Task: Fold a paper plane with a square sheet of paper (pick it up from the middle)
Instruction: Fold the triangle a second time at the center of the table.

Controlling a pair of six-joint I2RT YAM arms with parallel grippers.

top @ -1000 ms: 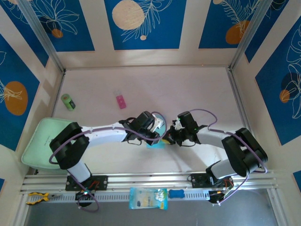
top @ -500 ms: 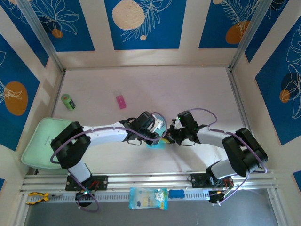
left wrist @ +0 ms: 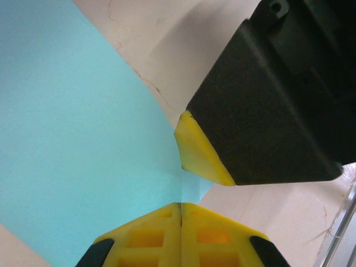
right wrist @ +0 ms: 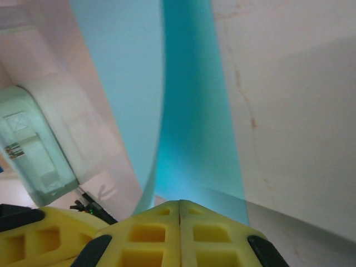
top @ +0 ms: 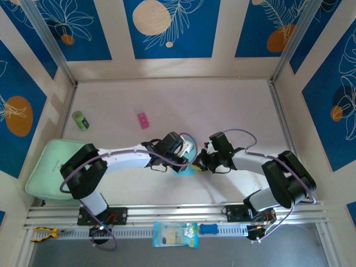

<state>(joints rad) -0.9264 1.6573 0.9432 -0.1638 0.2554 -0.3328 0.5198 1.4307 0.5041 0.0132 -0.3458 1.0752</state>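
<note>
Left pincer is pressed together on an edge of the square sheet of paper. The right pincer is likewise pinched shut on the sheet, just beside the left. The sheet is held bent between them, near the middle of the desk, toward its near edge. A pink block is seen well apart, toward the far edge.

Pale pinkish tabletop, faint reddish veins (clearer in wrist views). Cream walls on three sides; blue panels with white leaf outlines, cream and orange discs. Aluminium posts at back corners. Slotted rail along near edge. Light soft, even.
</note>
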